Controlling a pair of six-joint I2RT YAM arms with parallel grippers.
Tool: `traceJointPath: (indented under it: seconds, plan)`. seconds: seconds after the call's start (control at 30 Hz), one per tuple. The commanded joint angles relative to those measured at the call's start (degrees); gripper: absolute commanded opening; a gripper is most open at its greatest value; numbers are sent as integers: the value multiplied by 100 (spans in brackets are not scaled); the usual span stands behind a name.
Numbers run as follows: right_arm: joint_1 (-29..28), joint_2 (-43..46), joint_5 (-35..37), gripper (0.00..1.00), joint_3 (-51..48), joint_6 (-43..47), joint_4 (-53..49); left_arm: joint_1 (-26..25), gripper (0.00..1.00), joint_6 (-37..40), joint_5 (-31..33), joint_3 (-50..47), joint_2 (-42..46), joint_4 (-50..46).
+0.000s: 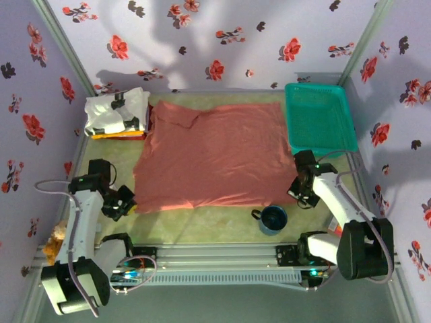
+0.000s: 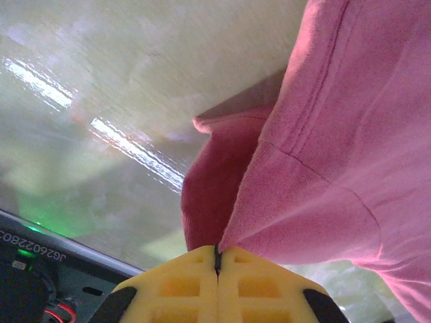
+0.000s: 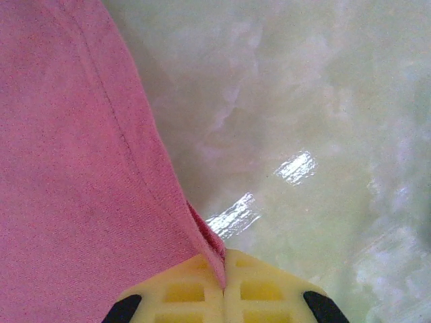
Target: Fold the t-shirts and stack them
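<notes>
A large salmon-pink t-shirt (image 1: 212, 155) lies spread flat across the middle of the table. At its near left corner my left gripper (image 1: 128, 199) is shut on the cloth; in the left wrist view the pink hem (image 2: 296, 195) runs into the closed yellow fingertips (image 2: 217, 259). My right gripper (image 1: 298, 190) is shut on the shirt's near right corner, and the right wrist view shows the pink edge (image 3: 101, 175) pinched between the yellow pads (image 3: 223, 279). A folded pile sits at the back left: a white t-shirt with black marks (image 1: 116, 111) on top of yellow and red ones (image 1: 118, 136).
A teal mesh basket (image 1: 319, 118) stands at the back right. A dark blue mug (image 1: 273, 219) sits near the front edge, just below the shirt's right corner and left of my right arm. Floral walls close in three sides.
</notes>
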State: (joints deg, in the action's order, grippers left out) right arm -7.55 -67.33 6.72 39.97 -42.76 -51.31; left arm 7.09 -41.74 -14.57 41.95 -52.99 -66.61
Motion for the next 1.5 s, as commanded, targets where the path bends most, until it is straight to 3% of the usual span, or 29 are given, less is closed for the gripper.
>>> traceJointPath:
  seconds: [0.0, 0.17, 0.47, 0.83, 1.0, 1.47]
  plan:
    - [-60, 334, 275, 0, -40, -322, -374, -41, 0, -490, -49, -82, 473, -180]
    - [-72, 759, 118, 0, -393, -435, -214, -41, 0, -496, -61, -385, 598, -144]
    - [-76, -88, 23, 0, 387, 114, -387, -66, 0, -633, -678, 78, -168, 761]
    - [-47, -1391, 344, 0, 1509, 720, -69, -50, 0, -115, -708, 1348, -2093, 1694]
    - [-49, -2039, 535, 0, 2082, 997, 37, -50, 0, 98, -1132, 2167, -3306, 1905]
    - [-47, -2310, 695, 0, 2266, 689, 716, -25, 0, 512, -1373, 3708, -4738, 1608]
